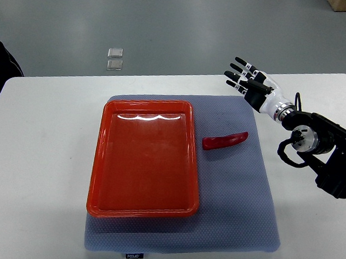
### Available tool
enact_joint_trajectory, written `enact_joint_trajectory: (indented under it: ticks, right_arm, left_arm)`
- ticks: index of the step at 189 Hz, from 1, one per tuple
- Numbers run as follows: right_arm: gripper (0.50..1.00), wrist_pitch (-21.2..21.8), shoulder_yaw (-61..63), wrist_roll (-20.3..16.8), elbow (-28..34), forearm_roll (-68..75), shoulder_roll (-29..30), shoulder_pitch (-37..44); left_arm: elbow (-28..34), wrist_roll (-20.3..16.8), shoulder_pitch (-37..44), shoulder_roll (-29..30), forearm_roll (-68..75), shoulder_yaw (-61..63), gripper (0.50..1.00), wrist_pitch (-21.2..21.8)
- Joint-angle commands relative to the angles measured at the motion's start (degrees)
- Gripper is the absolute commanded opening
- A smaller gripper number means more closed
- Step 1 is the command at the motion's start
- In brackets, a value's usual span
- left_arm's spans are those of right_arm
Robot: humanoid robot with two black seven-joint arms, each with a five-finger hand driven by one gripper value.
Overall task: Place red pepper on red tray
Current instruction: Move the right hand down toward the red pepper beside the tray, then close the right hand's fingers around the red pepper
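A slim red pepper (225, 140) lies on the grey-blue mat, just right of the red tray (142, 204). The tray sits on the mat's left half and holds nothing. My right hand (245, 80) hovers over the mat's far right corner, up and to the right of the pepper, apart from it. Its fingers (234, 74) are spread straight and hold nothing. The right arm comes in from the right edge. No left arm shows.
The grey-blue mat (239, 198) covers the middle of a white table (41, 174). Two small clear squares (115, 57) lie on the floor beyond the table. A dark shape (0, 66) shows at the left edge.
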Motion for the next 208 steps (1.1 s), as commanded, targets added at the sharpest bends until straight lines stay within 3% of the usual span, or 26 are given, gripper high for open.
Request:
enact_joint_trajectory:
  ticks: [1,60,121,124,179,208]
  right_arm:
    - [0.917,0.0,0.0,0.0,0.2,0.0,-0.1,0.2]
    - [0.917,1.0,-0.4,0.1,0.5,-4.1,-0.7,0.4]
    - [0.917,4.6,-1.1,0.8,7.9,-21.4,-6.3,0.1]
    - [0.915,5.4,-1.2,1.9,9.3,-28.4,-7.7,-0.1]
    - [0.915,4.8,-8.4,6.3,14.0,-58.6,-12.4,0.1]
    - [0.913,0.7,-14.4,7.5,15.5,-69.1,-14.8,0.6]
  left_arm:
    - [0.1,0.1,0.0,0.0,0.0,0.0,1.000,0.4]
    - [-0.1,0.1,0.0,0.0,0.0,-0.2,1.000,0.1]
    - [-0.1,0.1,0.0,0.0,0.0,-0.1,1.000,0.2]
    - [-0.1,0.1,0.0,0.0,0.0,-0.1,1.000,0.2]
    - [0.0,0.1,0.0,0.0,0.0,-0.1,1.000,0.2]
    - [0.0,0.1,0.0,0.0,0.0,-0.1,1.000,0.2]
